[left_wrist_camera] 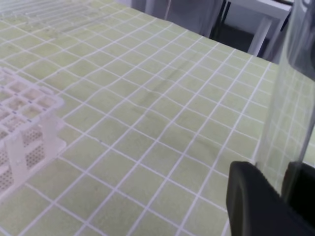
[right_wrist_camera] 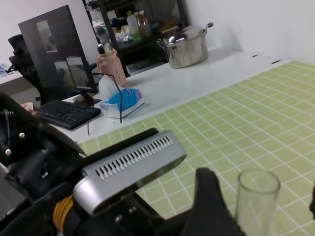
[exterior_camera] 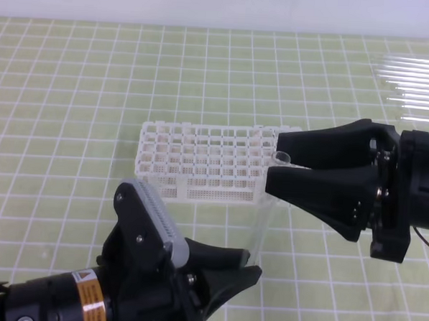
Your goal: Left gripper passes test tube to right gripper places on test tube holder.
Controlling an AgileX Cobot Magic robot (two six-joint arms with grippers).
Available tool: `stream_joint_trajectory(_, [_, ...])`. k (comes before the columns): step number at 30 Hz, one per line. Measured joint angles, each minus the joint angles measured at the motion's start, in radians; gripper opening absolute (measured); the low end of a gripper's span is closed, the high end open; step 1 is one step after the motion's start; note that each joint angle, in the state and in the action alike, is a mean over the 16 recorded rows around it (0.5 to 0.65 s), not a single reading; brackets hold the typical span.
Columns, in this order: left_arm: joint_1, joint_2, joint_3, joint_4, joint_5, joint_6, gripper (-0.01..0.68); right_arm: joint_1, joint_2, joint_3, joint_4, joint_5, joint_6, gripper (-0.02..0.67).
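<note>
Test tube [exterior_camera: 262, 206] stands upright in front of the test tube holder [exterior_camera: 200, 160] as we see the left gripper [exterior_camera: 248, 266] clamp its lower end; the right gripper [exterior_camera: 273, 165] brackets its rim, fingers apart, not visibly closed on it
</note>
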Motion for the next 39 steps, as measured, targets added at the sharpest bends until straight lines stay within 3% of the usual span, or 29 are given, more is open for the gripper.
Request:
stream_joint_trajectory(24, [0.0,0.108,0.0,-0.131,-0.196,0.1,0.057,0.034,0.0,0.0,0.002,-0.061,0.0,0.371])
stream_joint_trajectory(39, [0.001,0.108,0.0,-0.136,-0.221,0.114,0.015,0.034,0.0,-0.001,0.001,-0.068,-0.011,0.14])
